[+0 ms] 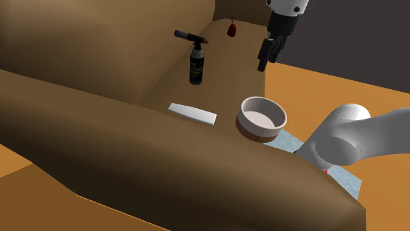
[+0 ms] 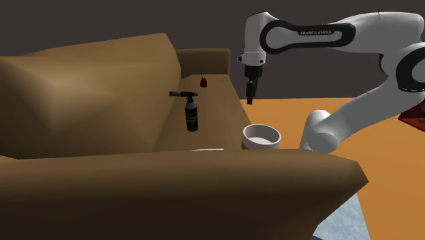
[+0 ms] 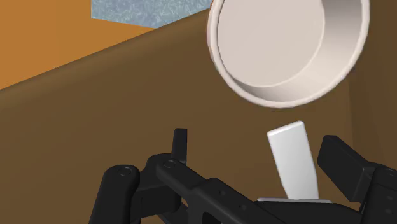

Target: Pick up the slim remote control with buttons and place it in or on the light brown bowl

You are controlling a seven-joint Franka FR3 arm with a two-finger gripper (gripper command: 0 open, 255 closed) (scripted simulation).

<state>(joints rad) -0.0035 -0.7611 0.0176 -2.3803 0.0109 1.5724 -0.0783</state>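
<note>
Slim white remote (image 1: 192, 113) flat on the sofa seat (image 1: 217, 65), near the upright, pale-lined brown bowl (image 1: 261, 120).

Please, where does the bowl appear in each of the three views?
Shoulder view: bowl right of centre, on the sofa seat.
Second exterior view: near centre, below the gripper.
Wrist view: just beyond the white remote's far end.
Shared landmark: the white remote beside it.

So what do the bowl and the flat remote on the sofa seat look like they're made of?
Bowl: smooth and matte, off-white inside with a brown outer wall and a thick rounded rim. It looks like glazed ceramic, though painted wood or plastic is possible.
Remote: a plain white flat slab with no shine and no buttons visible. It is probably plastic, but the look leaves it open.
</note>
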